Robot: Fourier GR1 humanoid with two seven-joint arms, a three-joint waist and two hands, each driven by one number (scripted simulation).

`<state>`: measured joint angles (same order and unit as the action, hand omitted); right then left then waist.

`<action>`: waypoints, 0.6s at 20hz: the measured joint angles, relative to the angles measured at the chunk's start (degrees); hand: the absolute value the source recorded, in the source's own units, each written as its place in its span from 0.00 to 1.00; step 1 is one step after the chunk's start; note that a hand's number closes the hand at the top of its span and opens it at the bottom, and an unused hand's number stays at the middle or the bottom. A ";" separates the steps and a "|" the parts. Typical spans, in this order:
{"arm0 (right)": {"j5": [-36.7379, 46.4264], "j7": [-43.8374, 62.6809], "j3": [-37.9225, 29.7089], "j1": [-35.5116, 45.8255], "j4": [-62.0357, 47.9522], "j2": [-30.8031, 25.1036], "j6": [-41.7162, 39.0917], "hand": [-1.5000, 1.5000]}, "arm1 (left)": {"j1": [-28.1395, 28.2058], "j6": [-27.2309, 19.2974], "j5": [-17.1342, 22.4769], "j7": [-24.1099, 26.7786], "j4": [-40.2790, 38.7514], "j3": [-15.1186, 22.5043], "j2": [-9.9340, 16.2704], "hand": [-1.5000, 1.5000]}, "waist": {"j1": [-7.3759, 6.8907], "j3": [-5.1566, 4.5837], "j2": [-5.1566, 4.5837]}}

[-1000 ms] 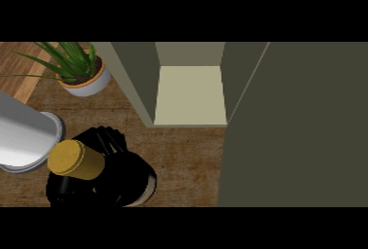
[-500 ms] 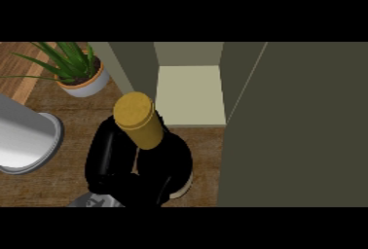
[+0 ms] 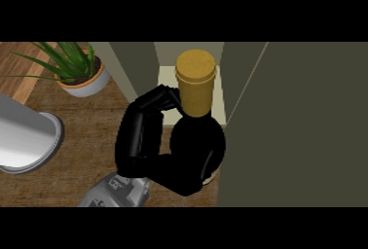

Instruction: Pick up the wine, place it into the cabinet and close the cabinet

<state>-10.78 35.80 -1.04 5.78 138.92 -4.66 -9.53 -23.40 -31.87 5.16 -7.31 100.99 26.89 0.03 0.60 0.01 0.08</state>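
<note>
The wine bottle (image 3: 195, 87) has a black body and a gold neck and cap. My left hand (image 3: 144, 131) is shut on it, with black fingers running up the bottle's left side and curling to the neck. The bottle's gold top points into the open cabinet (image 3: 165, 58), over its pale shelf. The body hangs in front of the opening, above the wooden counter (image 3: 86, 112). The cabinet's dark door (image 3: 302, 121) stands open at the right. The bottle hides most of the palm. My right hand does not show.
A potted green plant (image 3: 75, 73) stands on the counter, left of the cabinet's side wall (image 3: 133, 63). A large grey cylinder (image 3: 22, 136) lies at the left edge. The open door fills the right side.
My left hand has carried the bottle up and to the right, from the counter's front to the cabinet opening. The gold top has gone from pointing left to pointing into the cabinet.
</note>
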 measured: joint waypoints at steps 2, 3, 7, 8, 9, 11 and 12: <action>-0.15 0.29 -0.16 0.25 -0.01 -0.07 -0.03 0.00 | -2.85 -2.79 0.14 -0.91 -1.87 0.71 0.00 1.00 | 0.09 0.00 0.00; -0.14 0.28 0.29 -0.07 0.10 0.06 -0.05 0.00 | -3.87 -3.32 0.44 -0.68 -3.10 0.38 0.00 1.00 | 0.14 0.00 -0.01; -0.23 0.40 0.90 -0.79 0.39 0.08 -0.24 0.00 | -4.64 -5.08 -0.31 0.56 -5.21 1.48 0.07 1.00 | 0.11 0.01 0.02; -0.28 0.83 0.84 -0.58 0.50 -0.13 -0.21 0.00 | -5.39 -5.56 -0.44 0.69 -6.05 1.51 0.06 1.00 | 0.16 -0.01 0.02; -0.27 0.60 0.86 -0.82 0.50 -0.04 -0.21 0.00 | -5.71 -6.20 -0.78 0.57 -6.30 1.85 0.04 1.00 | 0.13 -0.01 0.03; -0.32 0.37 0.45 -0.63 0.33 -0.20 -0.38 0.00 | -6.21 -5.94 -0.19 1.52 -7.80 1.09 0.03 1.00 | 0.08 -0.01 0.00; -0.30 0.02 0.78 -1.06 0.35 -0.05 -0.54 0.00 | -5.98 -6.71 0.28 2.86 -8.48 1.72 0.02 1.00 | 0.13 -0.01 -0.01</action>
<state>-11.07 35.82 -0.26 4.71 139.27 -4.71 -10.07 -29.38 -38.57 5.43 -4.45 92.51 28.60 0.05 0.73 0.01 0.07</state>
